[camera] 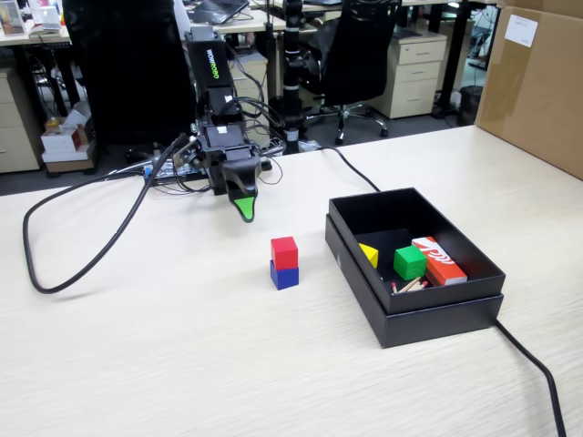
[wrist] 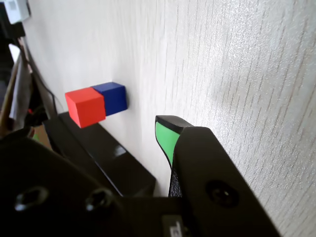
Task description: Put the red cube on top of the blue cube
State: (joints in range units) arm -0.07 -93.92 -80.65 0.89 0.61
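Office clutter fills the background of my fixed view: desks, drawer pedestals, a black swivel chair (camera: 351, 55) and a large cardboard carton (camera: 537, 82) at the right edge. Nearer, I see the pale wood-grain table (camera: 164, 346) with the arm standing at its far side, black cables (camera: 82, 237) looping off to the left of it.

On the open tabletop, the red cube (camera: 284, 252) sits directly on top of the blue cube (camera: 284, 275), faces roughly aligned, the pair standing free. My wrist view is turned on its side and shows the same stack, red cube (wrist: 86, 106) pressed against blue cube (wrist: 113, 97), nothing else touching them.

I see the gripper (camera: 244, 209) hanging above the table behind the stack, well apart from it and holding nothing. Only one green-padded tip shows in either view (wrist: 168, 138); the jaws line up one behind the other, so I cannot tell how wide they stand.

To the right of the stack in the fixed view lies a shallow black box (camera: 428, 309) set on its lid. Inside it I make out a yellow block (camera: 369, 255), a green cube (camera: 409, 262), an orange-red box with white markings (camera: 439, 259) and a few thin sticks (camera: 410, 285). Another cable (camera: 537, 373) runs out from beside the black box toward the near right corner.
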